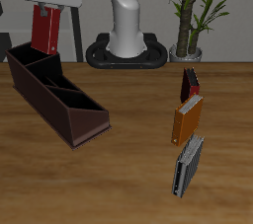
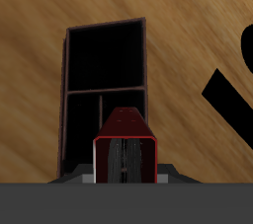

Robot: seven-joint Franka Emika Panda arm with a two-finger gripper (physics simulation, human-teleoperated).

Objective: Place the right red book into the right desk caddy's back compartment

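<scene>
My gripper (image 1: 47,9) is shut on the top of the right red book (image 1: 45,33), a slim bright red hardcover held upright in the air. The book hangs just above the back end of the right desk caddy (image 1: 54,110), a long dark maroon-brown open box with inner dividers. Whether the book's lower edge is inside the caddy's rim cannot be told. In the wrist view the book (image 2: 126,149) shows end-on with its red cover and dark edge. The caddy's rim (image 2: 67,90) and three dark compartments lie below it.
Three other books stand in a row on the right side of the table: a maroon-black one (image 1: 190,83), an orange one (image 1: 189,117) and a dark grey one (image 1: 188,164). The robot base (image 1: 126,31) and a potted plant (image 1: 193,11) stand at the back.
</scene>
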